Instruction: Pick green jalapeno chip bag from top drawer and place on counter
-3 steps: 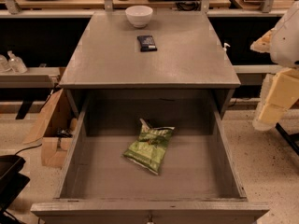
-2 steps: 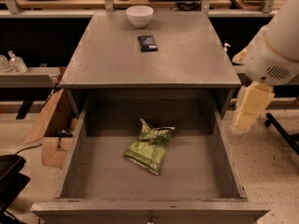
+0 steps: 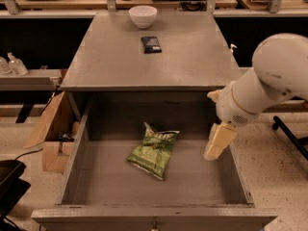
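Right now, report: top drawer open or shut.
Open: top drawer pulled out, green jalapeno chip bag lying on its floor; claw hangs above its right side.

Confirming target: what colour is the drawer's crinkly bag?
Olive-green crinkly bag, pale lettering; camera view. Cream gripper hangs at grey drawer's right side.

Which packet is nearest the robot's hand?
The green chip bag, in the drawer; the gripper hangs at its right. The dark packet sits on the counter.

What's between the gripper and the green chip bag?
Only the bare floor of the drawer, in the camera view. The gripper hangs at its right side; the chip bag lies near the middle.
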